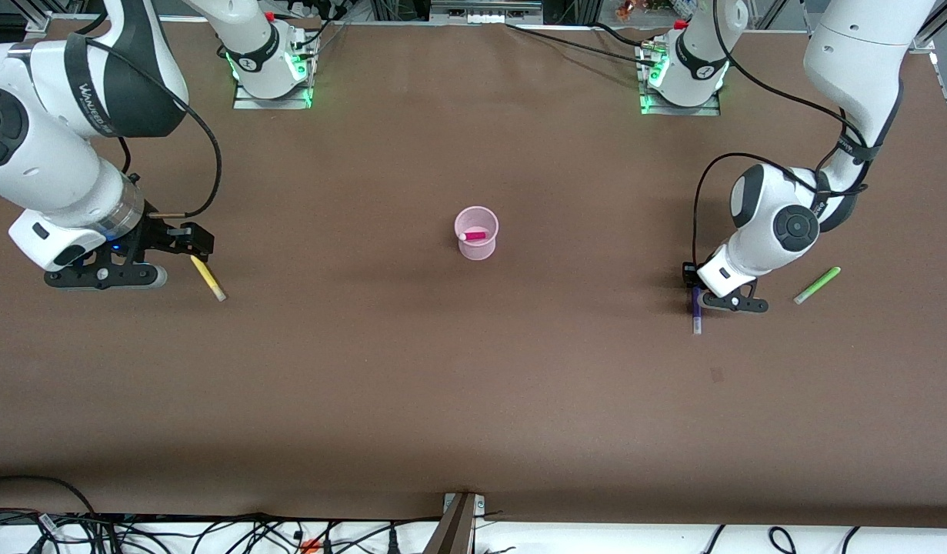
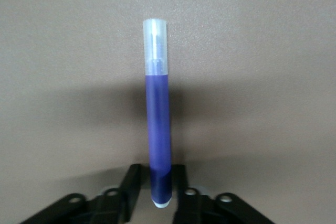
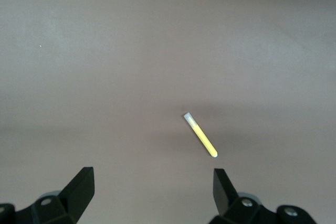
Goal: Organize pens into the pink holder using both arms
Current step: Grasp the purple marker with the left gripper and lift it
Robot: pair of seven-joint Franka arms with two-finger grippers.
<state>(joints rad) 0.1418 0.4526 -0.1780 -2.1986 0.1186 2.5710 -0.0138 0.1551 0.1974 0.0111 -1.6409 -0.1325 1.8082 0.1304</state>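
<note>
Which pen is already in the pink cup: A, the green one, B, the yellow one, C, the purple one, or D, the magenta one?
D: the magenta pen lies inside the cup, while the yellow pen, the purple pen and the green pen are all down at the table.

Dark purple pen on brown table, one end between closing left tool fingers.

Even overhead light, soft shadows
</note>
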